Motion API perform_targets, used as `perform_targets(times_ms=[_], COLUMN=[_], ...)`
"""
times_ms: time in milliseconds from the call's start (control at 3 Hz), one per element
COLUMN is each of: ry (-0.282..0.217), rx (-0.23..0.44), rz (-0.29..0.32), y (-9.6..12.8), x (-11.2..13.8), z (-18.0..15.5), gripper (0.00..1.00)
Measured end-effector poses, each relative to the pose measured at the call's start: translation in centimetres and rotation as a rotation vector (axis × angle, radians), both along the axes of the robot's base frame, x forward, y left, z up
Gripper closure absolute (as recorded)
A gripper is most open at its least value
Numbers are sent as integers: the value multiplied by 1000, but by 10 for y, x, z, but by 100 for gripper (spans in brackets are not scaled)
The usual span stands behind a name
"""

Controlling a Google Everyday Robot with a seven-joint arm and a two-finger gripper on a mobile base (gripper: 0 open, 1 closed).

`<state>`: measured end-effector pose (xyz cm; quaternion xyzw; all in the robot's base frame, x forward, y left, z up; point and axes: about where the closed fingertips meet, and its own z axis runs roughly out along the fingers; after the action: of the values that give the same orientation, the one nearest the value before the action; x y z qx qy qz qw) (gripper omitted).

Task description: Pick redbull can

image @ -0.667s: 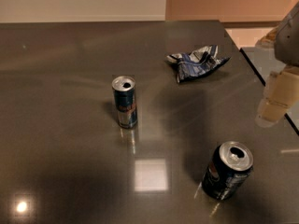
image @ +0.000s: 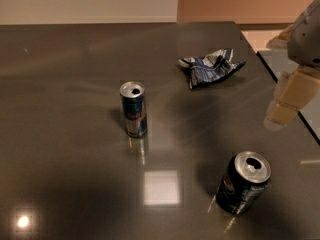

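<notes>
End effector (image: 286, 103) angled down at right edge — well apart from the redbull can (image: 133, 109) — aperture unclear

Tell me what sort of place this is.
Probably an office break area or kitchenette: a dark, glossy table holds the upright redbull can, a wider dark blue can and a crumpled wrapper, with a plain wall behind. The gripper hangs at the picture's right edge, above the table.

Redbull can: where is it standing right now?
The redbull can stands upright left of centre on the table; the crumpled wrapper lies beyond it to the right, and the gripper hovers at the far right.
</notes>
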<state>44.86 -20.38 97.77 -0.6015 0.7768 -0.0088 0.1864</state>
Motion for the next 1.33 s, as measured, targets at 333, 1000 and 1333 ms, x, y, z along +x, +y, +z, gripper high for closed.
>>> perform_targets(times_ms=[333,1000,1333], ry=[-16,-47,-35], rx=[100,283,353], rz=[38,116,155], y=[31,110,150], x=[14,38,42], z=[-7,-21,-29], gripper=[0,0,0])
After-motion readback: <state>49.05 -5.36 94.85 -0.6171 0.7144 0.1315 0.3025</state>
